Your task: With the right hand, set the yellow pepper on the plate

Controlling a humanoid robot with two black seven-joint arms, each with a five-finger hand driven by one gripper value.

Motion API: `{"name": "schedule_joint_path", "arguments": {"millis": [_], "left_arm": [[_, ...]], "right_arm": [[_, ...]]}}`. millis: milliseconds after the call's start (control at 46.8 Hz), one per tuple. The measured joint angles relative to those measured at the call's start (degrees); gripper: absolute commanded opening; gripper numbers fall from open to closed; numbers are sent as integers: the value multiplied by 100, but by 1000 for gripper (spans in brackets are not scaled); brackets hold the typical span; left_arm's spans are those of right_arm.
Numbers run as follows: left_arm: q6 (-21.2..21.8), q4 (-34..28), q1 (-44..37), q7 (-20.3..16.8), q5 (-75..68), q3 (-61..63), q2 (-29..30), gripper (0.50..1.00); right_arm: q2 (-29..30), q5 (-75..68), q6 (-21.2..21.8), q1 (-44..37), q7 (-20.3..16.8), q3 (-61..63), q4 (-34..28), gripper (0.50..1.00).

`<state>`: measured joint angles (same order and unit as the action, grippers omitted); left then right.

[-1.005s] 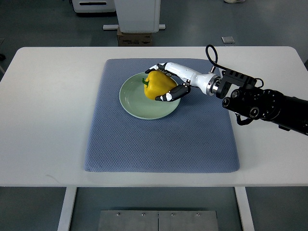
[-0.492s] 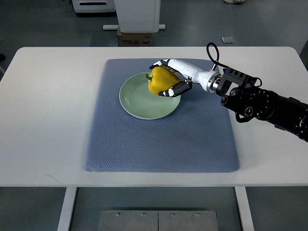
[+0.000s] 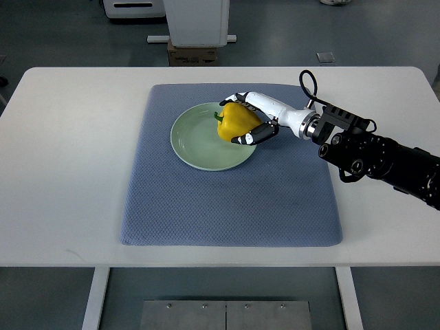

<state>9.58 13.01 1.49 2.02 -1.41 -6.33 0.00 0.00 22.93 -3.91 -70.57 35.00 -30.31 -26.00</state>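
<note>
White table fills most of our view, and a blue-grey mat lies spread across its middle. On the far half of that mat we see a pale green plate. Our right arm reaches in from the right edge, dark at the forearm and white toward the wrist, with a black cable looping above it. Our right hand is closed around the yellow pepper: the fingers curl over its far side and the thumb presses its near side. We hold the pepper over the right part of the plate, its green stem pointing left toward the plate's centre. We cannot tell whether the pepper touches the plate or hangs just above it. Beyond the table's far edge stand a white pedestal and a cardboard box on the grey floor.
</note>
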Motion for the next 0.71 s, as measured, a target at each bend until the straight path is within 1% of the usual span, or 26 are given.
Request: {"name": "schedule_joint_path", "arguments": {"millis": [86, 171, 257, 278, 321, 342, 706], "left_arm": [[0, 0, 0, 0, 0, 0, 0, 1000], [0, 0, 0, 0, 0, 0, 0, 1000], [0, 0, 0, 0, 0, 0, 0, 1000], [0, 0, 0, 0, 0, 0, 0, 1000], [0, 0, 0, 0, 0, 0, 0, 1000], [0, 0, 0, 0, 0, 0, 0, 1000], [0, 0, 0, 0, 0, 0, 0, 1000]], "right_arm": [[0, -2, 11, 7, 0, 24, -1, 635], [0, -6, 20, 44, 0, 42, -1, 757], [0, -11, 21, 69, 0, 49, -2, 834], [0, -18, 21, 69, 0, 50, -2, 861], [0, -30, 27, 69, 0, 52, -1, 949], [0, -31, 33, 69, 0, 56, -1, 966], [0, -243, 97, 122, 0, 87, 175, 975]]}}
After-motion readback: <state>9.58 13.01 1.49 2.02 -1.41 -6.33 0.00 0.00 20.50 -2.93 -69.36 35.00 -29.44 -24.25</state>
